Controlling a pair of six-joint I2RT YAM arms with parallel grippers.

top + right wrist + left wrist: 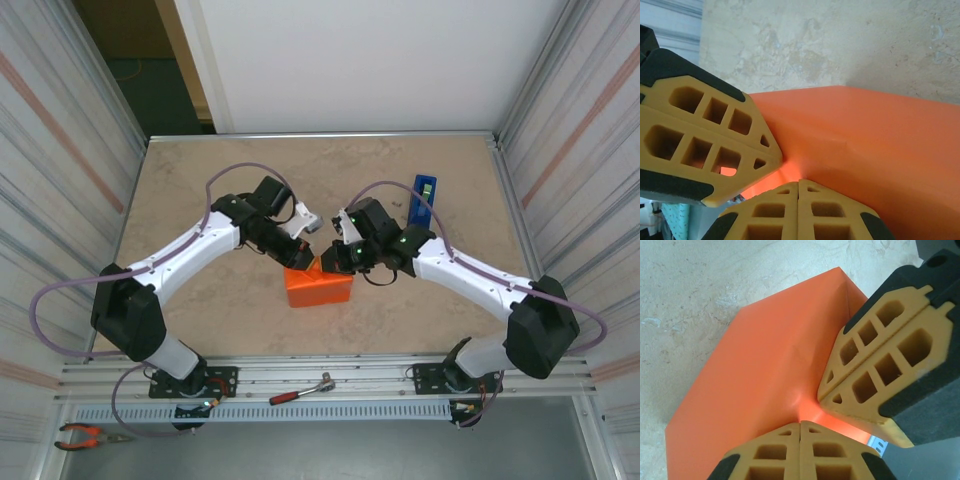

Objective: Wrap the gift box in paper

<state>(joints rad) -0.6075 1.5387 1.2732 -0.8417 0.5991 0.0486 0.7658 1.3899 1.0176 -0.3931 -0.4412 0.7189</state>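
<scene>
nearest the lens, at the bottom edge of the left wrist view, the left jaws are pressed together, tips pinching the raised edge of the orange paper point(750, 390). the right jaws, entering from the right of that frame, are pressed together too and meet them almost tip to tip.

from above, the bench point(200, 170) carries everything. the left arm point(190, 250) and right arm point(470, 272) reach in from lower left and lower right to the upper edge of the box point(320, 290), just below mid-frame. a blue tape dispenser point(424, 200) stands well apart, upper right.

the step looks like holding the paper pulled up above the box with both grippers, late in the wrapping. the next move would call for a steady grip on the paper, without shoving the box.

the box looks fully covered, smooth and matte, with a faint crease running away from the tips.
</scene>
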